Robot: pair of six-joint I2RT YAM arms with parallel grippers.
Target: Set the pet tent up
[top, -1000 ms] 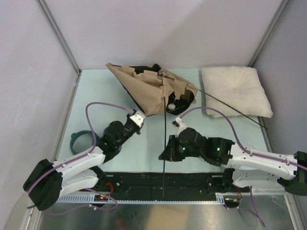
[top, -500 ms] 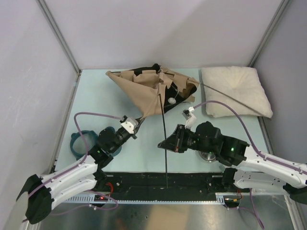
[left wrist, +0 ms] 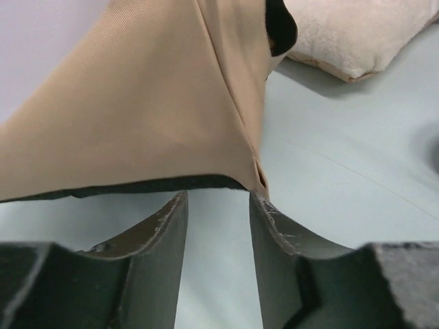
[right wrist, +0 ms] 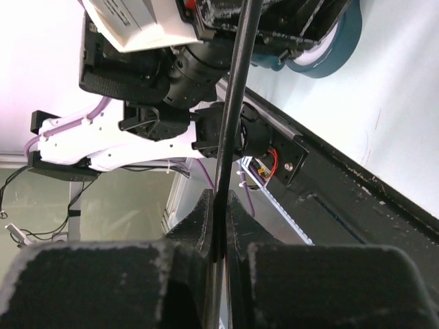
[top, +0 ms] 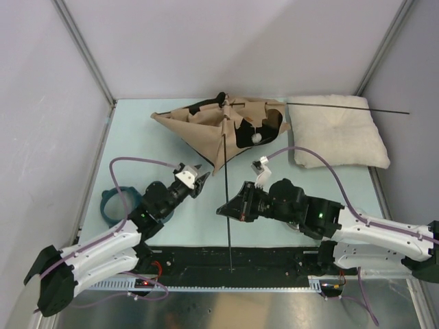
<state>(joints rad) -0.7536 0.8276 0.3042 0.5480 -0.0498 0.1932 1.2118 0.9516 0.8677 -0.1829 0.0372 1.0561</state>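
Observation:
The tan pet tent (top: 206, 130) lies collapsed at the back middle of the table, with its white pompom (top: 256, 137) near the black opening. One thin black pole (top: 227, 205) runs from the tent's top toward the near edge. A second pole (top: 350, 108) sticks out to the right above the pillow. My right gripper (top: 225, 209) is shut on the first pole, which shows between the fingers in the right wrist view (right wrist: 236, 82). My left gripper (top: 199, 179) is open and empty, its fingertips just short of the tent's black-edged lower hem (left wrist: 137, 110).
A cream pillow (top: 336, 130) lies at the back right and shows in the left wrist view (left wrist: 350, 34). A teal ring-shaped bowl (top: 112, 203) sits at the left, by my left arm. A black strip (top: 274, 257) runs along the near edge.
The tent has turned and flattened. The second pole swung from lying slantwise across the pillow to level along its far edge. My right gripper moved left along the held pole; my left gripper opened.

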